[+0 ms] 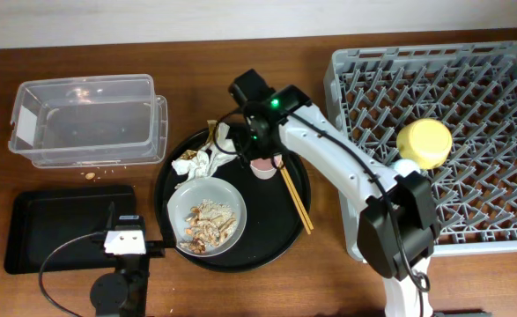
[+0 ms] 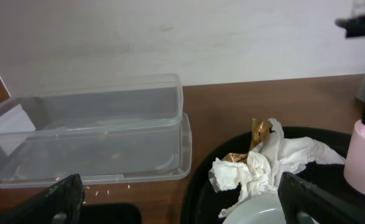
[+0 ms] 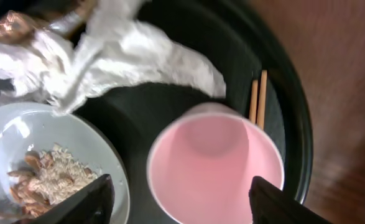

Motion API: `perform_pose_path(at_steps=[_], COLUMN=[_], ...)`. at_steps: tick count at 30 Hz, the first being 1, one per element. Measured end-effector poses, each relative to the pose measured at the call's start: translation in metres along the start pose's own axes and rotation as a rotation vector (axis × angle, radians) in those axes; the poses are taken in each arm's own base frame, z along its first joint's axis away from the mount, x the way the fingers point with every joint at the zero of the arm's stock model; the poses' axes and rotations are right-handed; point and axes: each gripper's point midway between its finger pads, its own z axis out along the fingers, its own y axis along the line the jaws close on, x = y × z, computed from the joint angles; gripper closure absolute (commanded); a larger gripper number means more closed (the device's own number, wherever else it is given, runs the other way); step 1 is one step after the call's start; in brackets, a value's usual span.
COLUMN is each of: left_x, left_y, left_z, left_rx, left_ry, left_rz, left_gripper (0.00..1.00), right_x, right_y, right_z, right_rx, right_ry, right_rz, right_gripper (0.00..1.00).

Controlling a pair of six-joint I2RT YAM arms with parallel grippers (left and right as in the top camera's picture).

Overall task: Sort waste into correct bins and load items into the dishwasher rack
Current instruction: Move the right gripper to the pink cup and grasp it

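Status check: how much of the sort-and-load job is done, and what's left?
Done: the yellow bowl sits in the grey plastic dishwasher rack. In hand: the right tool hangs open around the small pink cup on the round black tray. Still to do: the crumpled white napkins with gold-brown wrapper, the crumbly food scraps and the round grey plate under them. The left tool is open.

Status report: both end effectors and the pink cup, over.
Left end effector open, empty. Right end effector open, straddling pink cup on round black tray. Chopsticks right beside cup, napkins close.
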Motion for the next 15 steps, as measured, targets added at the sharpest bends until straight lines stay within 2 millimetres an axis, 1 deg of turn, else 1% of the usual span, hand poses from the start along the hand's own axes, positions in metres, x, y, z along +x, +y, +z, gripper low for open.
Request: perform_pose_path(at_steps=[4,7,10,12,14,15], left_x=[0.0,0.0,0.0,0.0,0.0,0.0], left_y=[0.0,0.0,0.0,0.0,0.0,0.0], left_z=[0.0,0.0,0.0,0.0,0.0,0.0], left_rx=[0.0,0.0,0.0,0.0,0.0,0.0], left_ry=[0.0,0.0,0.0,0.0,0.0,0.0], left_rz=[0.0,0.0,0.0,0.0,0.0,0.0], left_gripper=[0.01,0.01,0.01,0.01,0.01,0.01], right_x=[-0.005,-0.006,-0.001,0.004,0.011,0.014], right_y=[0.01,0.013,0.013,0.015,0.021,0.023], right_z=[-0.003,0.0,0.015,0.027,0.041,0.045], right_rx=[0.017,0.04,0.074,0.106,0.135,0.145], right_ry=[-0.036,-0.046,-0.02,-0.002,0.02,0.028], right_rz=[-0.038,-0.053,-0.046,-0.052,-0.069,-0.072], right_gripper=[0.51,0.53,0.53,0.55,0.61,0.67])
